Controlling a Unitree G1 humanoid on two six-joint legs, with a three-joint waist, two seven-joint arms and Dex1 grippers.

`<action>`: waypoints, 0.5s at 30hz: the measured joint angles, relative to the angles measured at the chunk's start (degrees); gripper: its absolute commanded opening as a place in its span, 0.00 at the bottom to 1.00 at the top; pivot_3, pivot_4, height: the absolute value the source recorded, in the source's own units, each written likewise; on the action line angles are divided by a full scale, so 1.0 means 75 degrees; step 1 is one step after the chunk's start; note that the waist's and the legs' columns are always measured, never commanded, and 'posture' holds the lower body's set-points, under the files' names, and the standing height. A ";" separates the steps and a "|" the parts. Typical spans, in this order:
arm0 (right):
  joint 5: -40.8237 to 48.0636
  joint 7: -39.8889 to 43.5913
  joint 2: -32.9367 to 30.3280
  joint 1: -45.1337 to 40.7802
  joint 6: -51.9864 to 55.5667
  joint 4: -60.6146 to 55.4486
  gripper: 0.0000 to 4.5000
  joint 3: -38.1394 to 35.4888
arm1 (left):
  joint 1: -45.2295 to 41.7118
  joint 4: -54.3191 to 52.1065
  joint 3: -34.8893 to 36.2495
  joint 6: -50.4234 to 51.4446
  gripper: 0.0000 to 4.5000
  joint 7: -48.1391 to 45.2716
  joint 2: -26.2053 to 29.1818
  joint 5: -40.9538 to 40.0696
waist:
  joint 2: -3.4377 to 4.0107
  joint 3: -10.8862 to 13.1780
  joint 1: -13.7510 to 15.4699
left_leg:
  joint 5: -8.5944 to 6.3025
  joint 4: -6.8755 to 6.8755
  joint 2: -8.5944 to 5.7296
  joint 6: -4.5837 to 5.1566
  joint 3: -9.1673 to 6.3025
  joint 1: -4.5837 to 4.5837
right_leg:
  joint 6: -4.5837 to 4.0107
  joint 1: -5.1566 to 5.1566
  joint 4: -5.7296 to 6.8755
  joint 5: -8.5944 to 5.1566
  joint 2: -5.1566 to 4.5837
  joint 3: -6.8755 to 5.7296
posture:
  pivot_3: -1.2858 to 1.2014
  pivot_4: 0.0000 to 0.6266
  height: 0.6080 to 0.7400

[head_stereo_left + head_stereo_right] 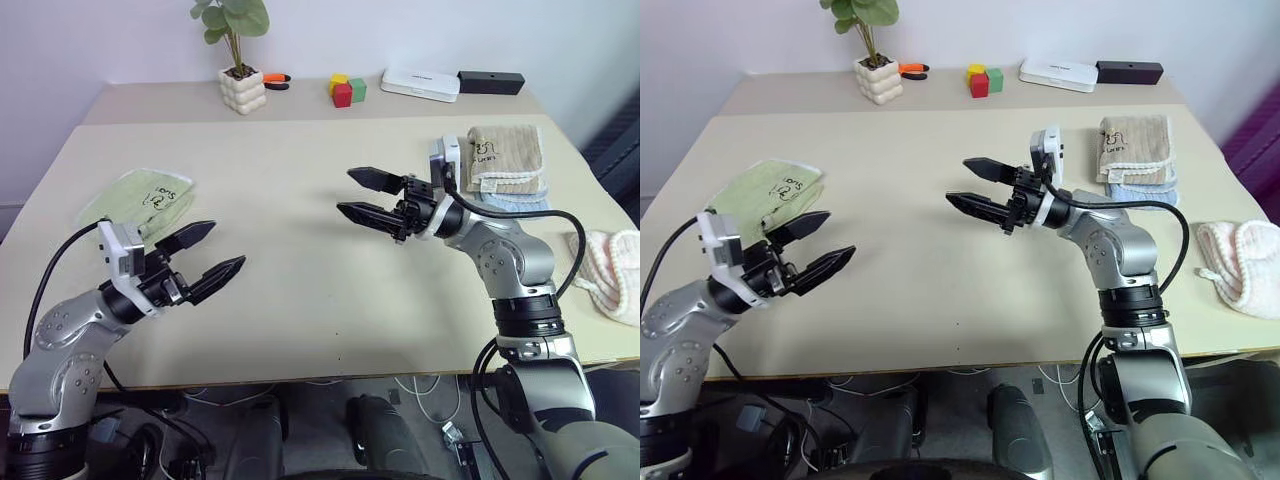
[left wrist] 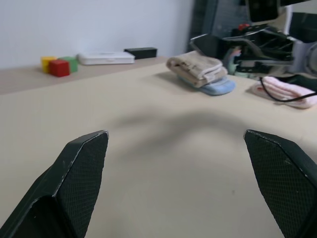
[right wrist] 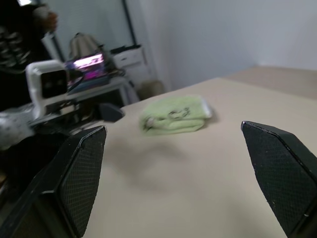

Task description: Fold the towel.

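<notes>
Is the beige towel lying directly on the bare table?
No, the folded beige towel lies on top of a light blue towel, which rests on the table.

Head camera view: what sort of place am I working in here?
Probably a lab or office test bench: a plain beige table against a white wall, folded practice towels, toy colour blocks, and cables underneath.

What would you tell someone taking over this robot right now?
Left gripper: jaws open, empty, over the table.
Right gripper: jaws open, empty, above the table's middle.
Beige towel: folded, lying on a blue towel at the right far side. Green towel folded at the left; pink cloth at the right edge.
Done: the beige towel looks folded and stacked.
Left: seemingly nothing on it.
</notes>
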 measured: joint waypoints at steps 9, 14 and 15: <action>-0.0181 0.0221 -0.0530 -0.0145 -0.0109 0.0470 0.99 -0.0029 | -0.0515 0.0192 -0.0268 -0.0163 1.00 0.0112 -0.0081 0.0248 | -0.0001 -0.0001 0.0003 | 0.0000 0.0001 -0.0005 0.0000 0.0001 0.0000 | 0.0000 0.0003 -0.0004 0.0000 -0.0002 0.0000 | 0.52 0.24 1.00; -0.0210 0.0136 -0.0582 -0.0160 -0.0110 0.0469 0.99 -0.0181 | -0.0547 0.0380 -0.0291 -0.0288 1.00 0.0083 -0.0131 0.0359 | -0.0001 -0.0001 -0.0016 | 0.0000 0.0000 -0.0004 0.0000 0.0001 0.0000 | 0.0002 0.0002 -0.0003 0.0001 -0.0002 0.0000 | 0.52 0.24 1.00; -0.0211 0.0125 -0.0582 -0.0160 -0.0105 0.0466 0.99 -0.0190 | -0.0542 0.0379 -0.0295 -0.0290 1.00 0.0091 -0.0140 0.0364 | -0.0001 -0.0001 -0.0018 | 0.0000 0.0000 -0.0004 0.0000 0.0000 0.0000 | 0.0002 0.0002 -0.0002 0.0001 -0.0002 0.0000 | 0.52 0.24 1.00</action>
